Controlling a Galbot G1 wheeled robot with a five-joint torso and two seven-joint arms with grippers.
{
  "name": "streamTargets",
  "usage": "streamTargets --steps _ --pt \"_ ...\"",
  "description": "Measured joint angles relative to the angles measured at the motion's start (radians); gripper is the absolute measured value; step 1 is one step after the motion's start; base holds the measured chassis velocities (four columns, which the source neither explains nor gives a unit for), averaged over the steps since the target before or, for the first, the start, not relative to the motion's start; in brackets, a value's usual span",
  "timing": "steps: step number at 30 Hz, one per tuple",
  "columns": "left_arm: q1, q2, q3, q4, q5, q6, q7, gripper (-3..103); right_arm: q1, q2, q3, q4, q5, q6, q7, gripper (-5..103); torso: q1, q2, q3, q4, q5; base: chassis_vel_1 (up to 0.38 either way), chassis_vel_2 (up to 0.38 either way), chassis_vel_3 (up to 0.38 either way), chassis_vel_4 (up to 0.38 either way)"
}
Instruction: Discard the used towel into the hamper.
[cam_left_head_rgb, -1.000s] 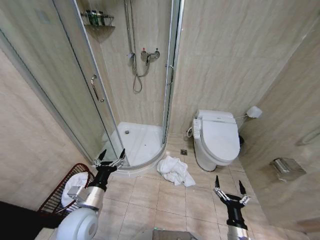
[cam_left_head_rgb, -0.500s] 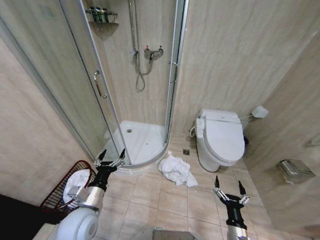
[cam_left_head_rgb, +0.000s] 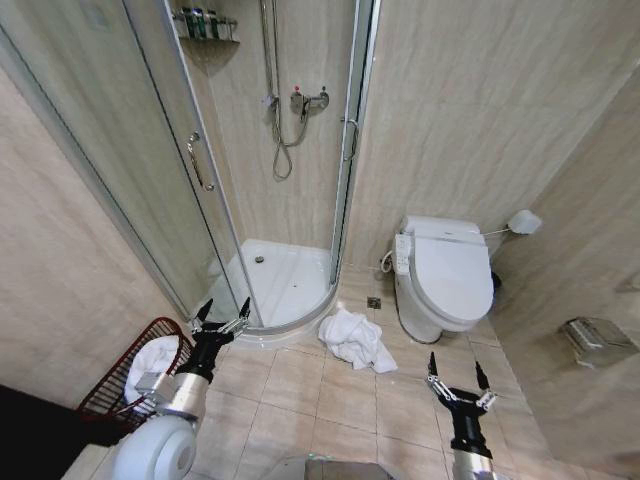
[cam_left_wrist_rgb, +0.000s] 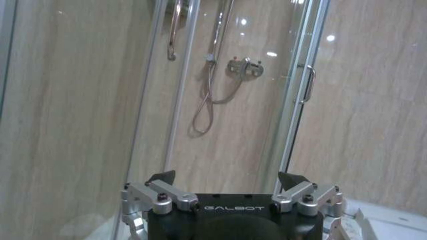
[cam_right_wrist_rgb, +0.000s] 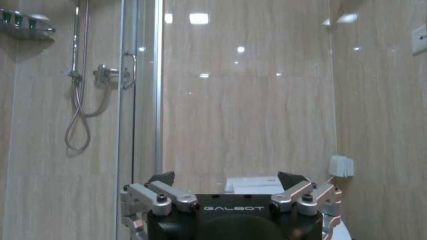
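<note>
— Where was the towel (cam_left_head_rgb: 354, 339)?

— Crumpled on the floor tiles at twelve o'clock from me, between the shower tray (cam_left_head_rgb: 276, 284) and the toilet (cam_left_head_rgb: 445, 278). The hamper (cam_left_head_rgb: 120, 385) sat at my nine o'clock against the wall, white cloth already in it.

— And your grippers?

— My left gripper (cam_left_head_rgb: 223, 319) hovered beside the hamper, jaws spread and empty. My right gripper (cam_left_head_rgb: 453, 380) hung at two o'clock, also spread, nothing in it
</note>
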Motion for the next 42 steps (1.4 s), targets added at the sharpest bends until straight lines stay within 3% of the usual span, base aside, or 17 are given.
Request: streamTargets --steps 42 --pt "0.0 0.0 0.0 0.0 0.0 0.0 0.0 100 0.002 0.0 0.001 -0.02 0.013 0.029 -0.007 100 -0.082 -0.186 -0.104 0.0 0.0 0.0 0.0 0.0 0.0"
